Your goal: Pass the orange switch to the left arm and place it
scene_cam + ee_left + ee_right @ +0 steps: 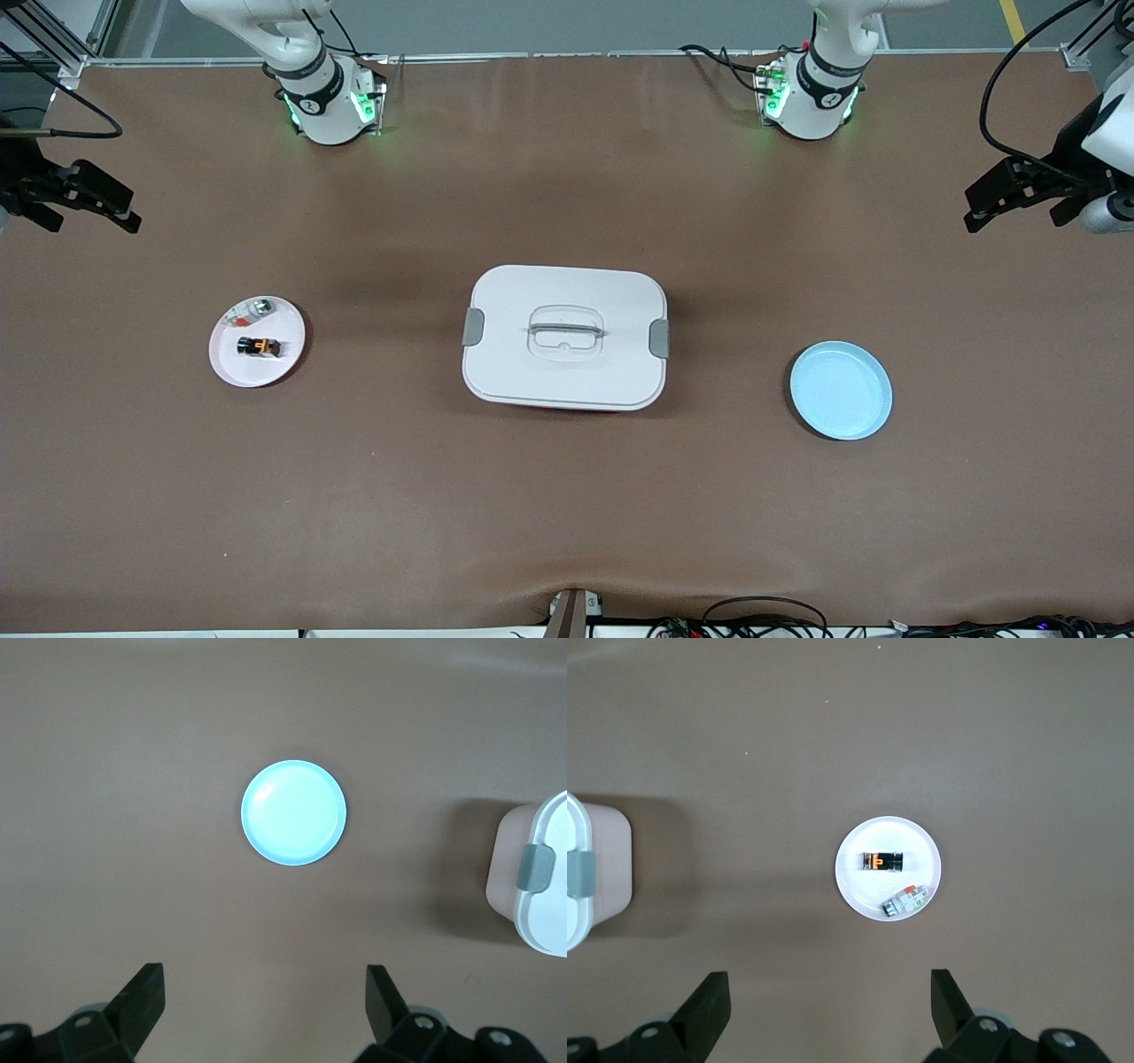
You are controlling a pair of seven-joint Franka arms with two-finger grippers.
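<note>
The blue plate [841,391] lay nearest the front camera, toward the left arm's end of the table [567,514], bare. At about nine o'clock from it, mid-table, stood the box [564,337], lid on, grey latches at both ends, handle flat in its recess. At nine o'clock from the box, toward the right arm's end, sat the pink plate [232,363]. The switch [259,346] lay on its side near that plate's middle, with nothing gripping it. The silver-and-green part [254,309] rested at the plate's twelve o'clock rim, just apart from the switch.

The right gripper [113,209] hung in the air at the table's edge, at about ten o'clock from the pink plate, its fingers [709,1005] spread wide and holding nothing. The left gripper [990,204] hung over the table's other end, at about one o'clock from the blue plate, its fingers [142,997] equally wide and empty. Both arms waited.
</note>
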